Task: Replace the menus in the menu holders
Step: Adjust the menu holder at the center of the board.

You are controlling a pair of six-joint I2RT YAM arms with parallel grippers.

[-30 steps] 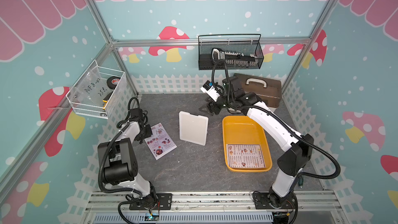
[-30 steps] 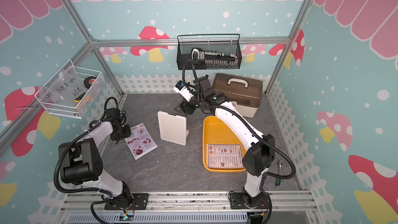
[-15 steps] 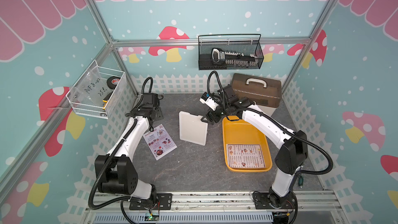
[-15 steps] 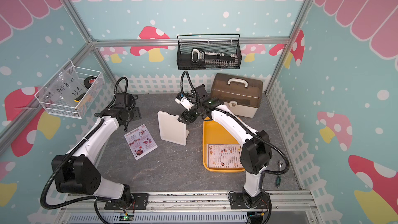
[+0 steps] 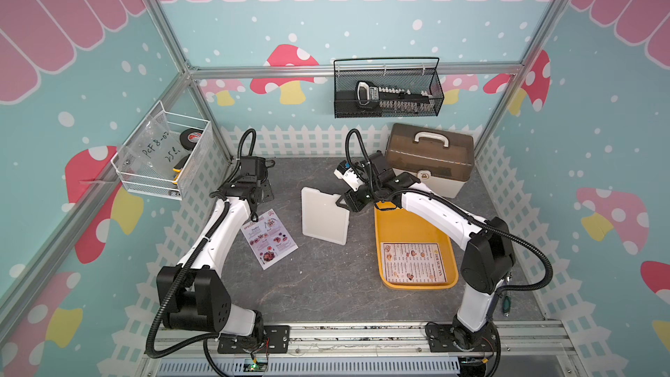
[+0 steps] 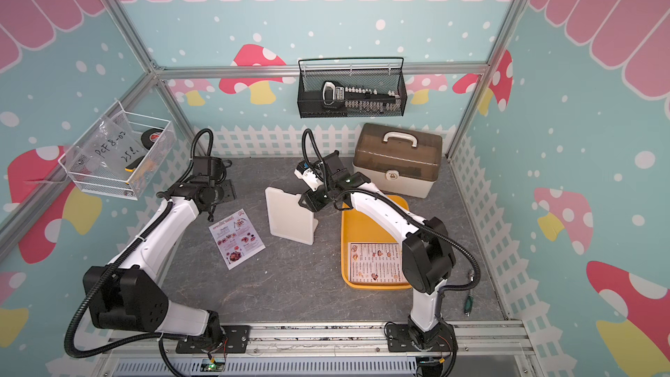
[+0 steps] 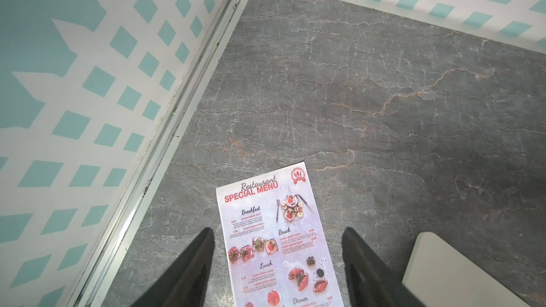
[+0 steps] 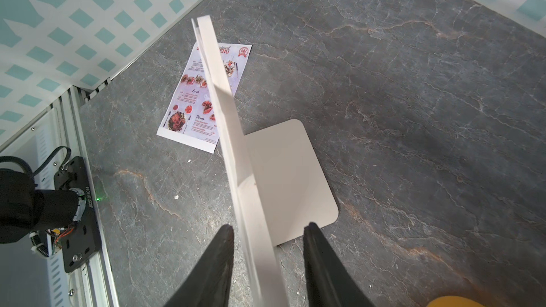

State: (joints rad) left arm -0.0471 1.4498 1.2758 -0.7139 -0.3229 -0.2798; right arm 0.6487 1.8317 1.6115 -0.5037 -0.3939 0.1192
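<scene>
The left tool (image 7: 277,230) hangs above the grey surface (image 7: 384,98) with its two dark fingers (image 7: 189,267) well apart and nothing gripped between them. The pinkish Special Menu (image 7: 274,237) lies flat on the surface straight beneath it, its red heading end reaching out past the fingertips. The right tool (image 8: 269,225) straddles the top edge of the white menu holder (image 8: 233,131), which stands upright on its flat foot. Its fingers (image 8: 218,261) are apart, one on each side of the thin panel, with a sliver of gap on both sides, so it is not clamped. Beyond this tool's tips, on the far side of the panel, the Special Menu shows again. In a top view the Dim Sum Inn menu (image 5: 413,262) lies in the yellow tray (image 5: 402,233), nearer the bottom edge than the right tool beside its arm, well apart from the holder
</scene>
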